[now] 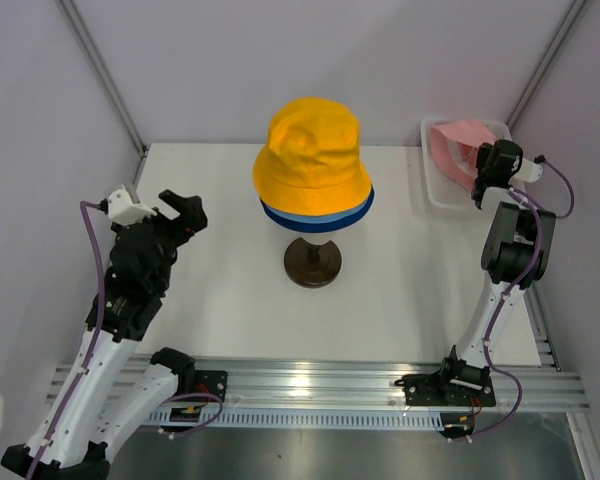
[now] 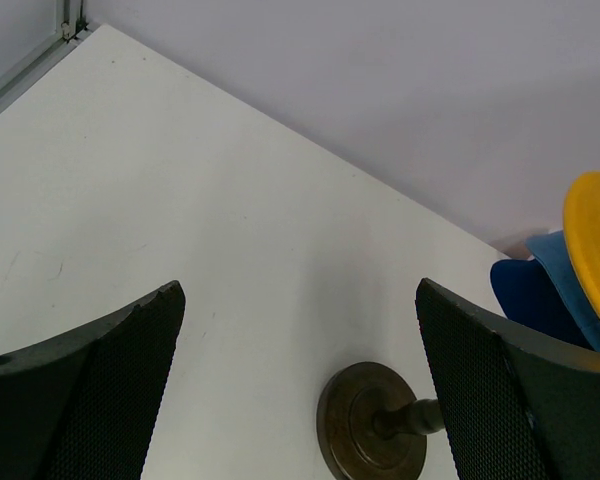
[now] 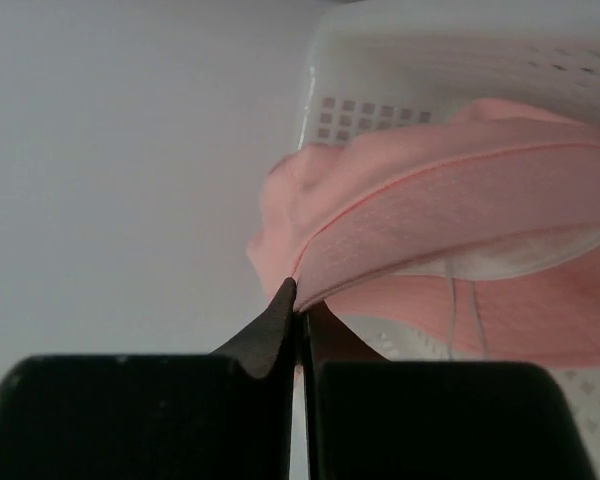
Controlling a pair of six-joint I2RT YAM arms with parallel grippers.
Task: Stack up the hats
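Pink hat (image 1: 458, 150) sits in the white basket (image 1: 435, 190) at the far right of the table, part lifted over the rim. In the right wrist view its brim (image 3: 450, 215) runs straight into the tips of the right gripper (image 3: 300, 310), whose jaws are pressed together on the brim's edge, so a thin pinch on fabric only.

Risks, as I judge them: the pinch is right at the hem (very little cloth between the tips), so the hat could slip out once its weight hangs. The floppy brim could catch on the basket wall and drag the light basket along. A hat hanging from one edge will droop, which makes landing it over the yellow hat (image 1: 311, 150) hard; it could land off-centre or knock the stack.

Stack so far: yellow on top, light blue hat (image 2: 570, 285) and dark blue hat (image 2: 530, 300) showing as bands beneath, all on the stand with the dark round base (image 1: 313, 262) mid-table.

Pose: right arm reaches up and far right, wrist bent over the basket's near side. Left gripper (image 2: 300, 380) hovers over the bare table left of the stand, jaws spread wide, holding nothing, well apart from the hats.
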